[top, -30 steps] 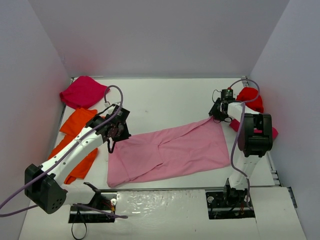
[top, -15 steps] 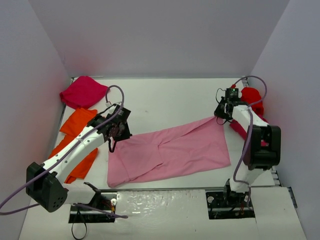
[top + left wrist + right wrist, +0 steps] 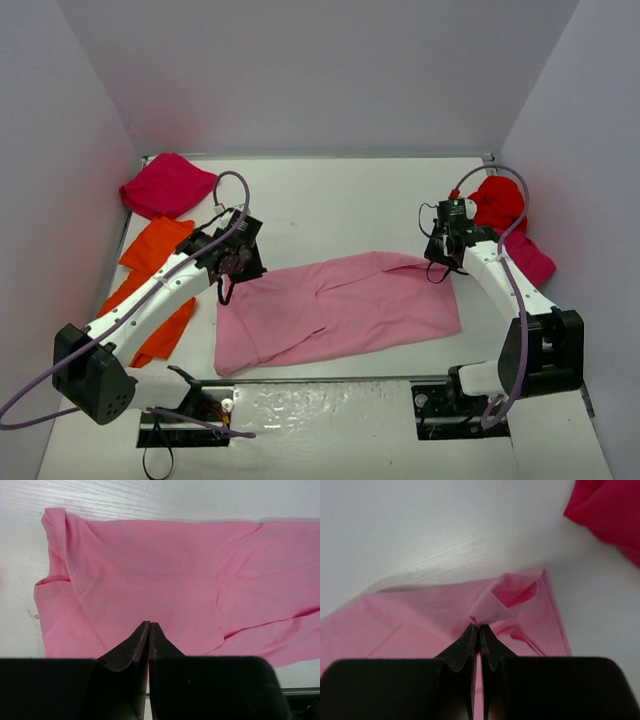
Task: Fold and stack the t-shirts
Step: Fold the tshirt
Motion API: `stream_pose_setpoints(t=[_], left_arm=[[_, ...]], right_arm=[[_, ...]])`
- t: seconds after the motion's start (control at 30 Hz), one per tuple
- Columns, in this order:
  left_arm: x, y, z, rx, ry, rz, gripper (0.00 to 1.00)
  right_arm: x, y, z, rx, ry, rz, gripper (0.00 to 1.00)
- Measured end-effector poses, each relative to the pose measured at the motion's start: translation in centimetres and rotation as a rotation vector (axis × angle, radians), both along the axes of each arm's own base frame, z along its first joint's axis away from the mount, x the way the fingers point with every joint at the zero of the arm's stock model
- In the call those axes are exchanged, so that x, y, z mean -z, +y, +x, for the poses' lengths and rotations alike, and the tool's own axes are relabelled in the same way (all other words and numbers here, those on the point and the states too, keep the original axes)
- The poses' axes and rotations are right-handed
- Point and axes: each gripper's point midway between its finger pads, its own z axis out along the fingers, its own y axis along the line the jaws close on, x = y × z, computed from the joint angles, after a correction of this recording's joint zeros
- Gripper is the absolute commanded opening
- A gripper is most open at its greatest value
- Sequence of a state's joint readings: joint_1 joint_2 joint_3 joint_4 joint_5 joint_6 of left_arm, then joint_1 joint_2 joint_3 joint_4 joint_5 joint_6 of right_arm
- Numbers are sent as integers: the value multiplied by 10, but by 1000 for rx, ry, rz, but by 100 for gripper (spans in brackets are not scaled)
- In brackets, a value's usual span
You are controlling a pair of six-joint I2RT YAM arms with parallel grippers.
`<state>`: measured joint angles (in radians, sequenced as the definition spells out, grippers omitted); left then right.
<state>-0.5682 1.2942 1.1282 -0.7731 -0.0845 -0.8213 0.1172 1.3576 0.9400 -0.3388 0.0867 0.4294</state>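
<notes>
I have the pink shirt spread across the middle of the white, wood-grained bench. It is soft, thin knit, lying as a long slanted slab with shallow creases and a seam curving across it. In the left wrist view a sleeve shows at its far left, rolled at the hem.

My right gripper is closed tight on the shirt's far right corner. A small peak of pink cloth rises from between the fingertips, and the corner curls over into a loose pocket just behind it.

My left gripper is also fully closed, its dark tapered fingers meeting in a point over the shirt's left end. I cannot tell whether any cloth is caught between them, as no pucker shows there.

Along the left wall lie the orange shirts, flat and rumpled, with a magenta shirt mounded in the far left corner. By the right wall a red shirt sits bunched, and a crimson shirt lies just near of it, well apart from the pink one.
</notes>
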Motion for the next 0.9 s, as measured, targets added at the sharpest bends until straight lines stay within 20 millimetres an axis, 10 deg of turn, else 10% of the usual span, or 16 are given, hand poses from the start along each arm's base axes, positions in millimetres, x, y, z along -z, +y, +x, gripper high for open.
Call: stream_pose_setpoints(t=[0.63, 0.9], left_arm=[[0, 0, 0, 8, 0, 3, 0], [0, 0, 0, 16, -3, 5, 0]], right_arm=[[-18, -7, -79, 47, 78, -238, 0], [-80, -16, -90, 123, -143, -203, 0]])
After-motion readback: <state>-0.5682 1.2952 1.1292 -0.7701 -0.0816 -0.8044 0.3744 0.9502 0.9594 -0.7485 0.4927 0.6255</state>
